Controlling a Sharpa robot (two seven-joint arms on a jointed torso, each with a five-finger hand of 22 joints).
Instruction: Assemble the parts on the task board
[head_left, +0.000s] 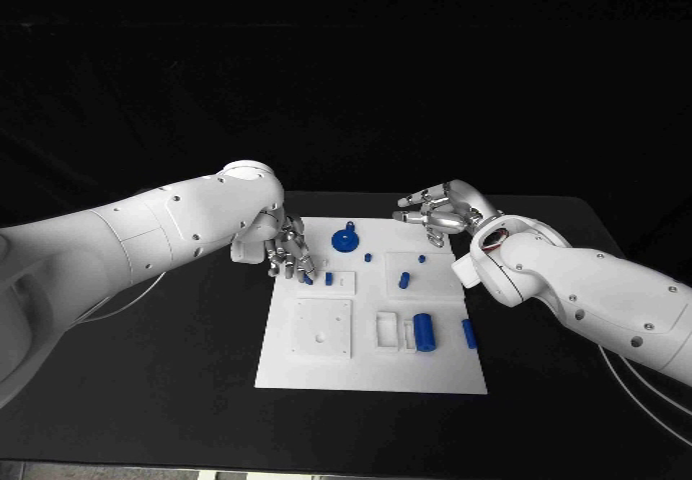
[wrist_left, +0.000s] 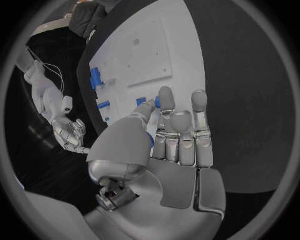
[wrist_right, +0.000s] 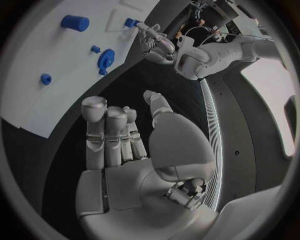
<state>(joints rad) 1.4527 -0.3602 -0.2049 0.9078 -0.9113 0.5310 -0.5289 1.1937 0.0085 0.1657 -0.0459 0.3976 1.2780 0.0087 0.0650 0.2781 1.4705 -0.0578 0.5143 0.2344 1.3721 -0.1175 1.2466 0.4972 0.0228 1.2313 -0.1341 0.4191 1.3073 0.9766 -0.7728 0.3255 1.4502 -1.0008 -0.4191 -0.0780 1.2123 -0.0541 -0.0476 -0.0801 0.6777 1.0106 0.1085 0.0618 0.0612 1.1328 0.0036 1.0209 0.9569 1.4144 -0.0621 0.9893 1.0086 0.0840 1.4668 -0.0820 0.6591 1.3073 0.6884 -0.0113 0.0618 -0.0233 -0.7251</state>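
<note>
Head view: the left hand, fingers nearly closed, grips a small blue part on the task board at centre; the right hand, fingers loosely spread and empty, is farther off.

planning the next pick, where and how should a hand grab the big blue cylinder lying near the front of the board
Grip the big blue cylinder across its round sides at mid-length, coming straight down from above. It lies flat on the task board with its long axis running front to back, so fingers can probably straddle it. A white block sits close on one side, so approach carefully there.
</note>
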